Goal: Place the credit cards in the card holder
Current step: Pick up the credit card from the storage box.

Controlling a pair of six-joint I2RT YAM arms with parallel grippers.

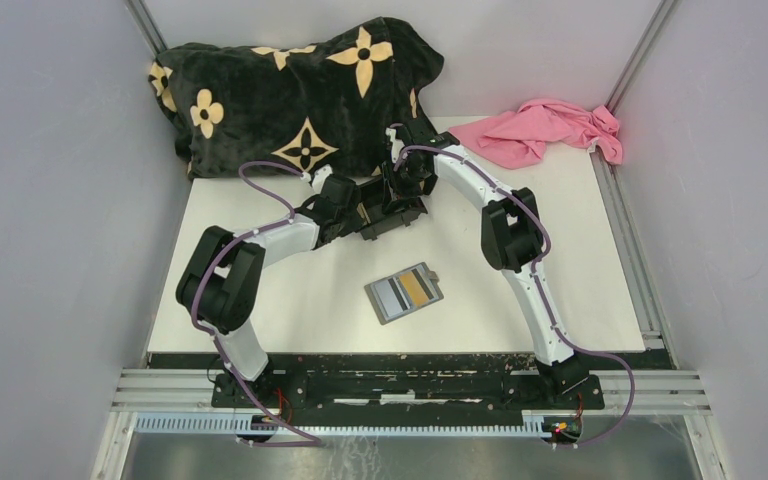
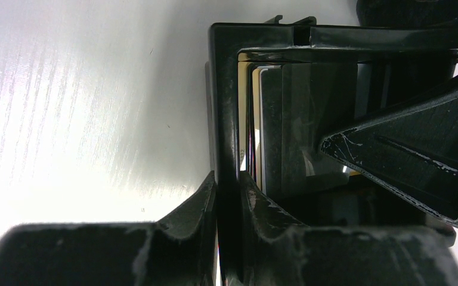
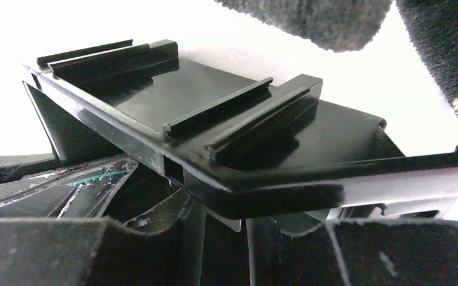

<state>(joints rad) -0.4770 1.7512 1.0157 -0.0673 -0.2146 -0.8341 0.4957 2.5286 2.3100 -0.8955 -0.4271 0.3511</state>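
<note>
The card holder, a grey wallet, lies open on the table in front of both arms, with a gold card and a silvery card in its slots. Further back stands a black plastic box. My left gripper is shut on the box's side wall. Several credit cards stand on edge inside, one gold-edged, others pale. My right gripper reaches into the box from the far side, its jaws apart, with a pale card corner between them.
A black blanket with tan flowers is heaped along the back left, right behind the box. A pink cloth lies at the back right corner. Grey walls enclose the white table on both sides.
</note>
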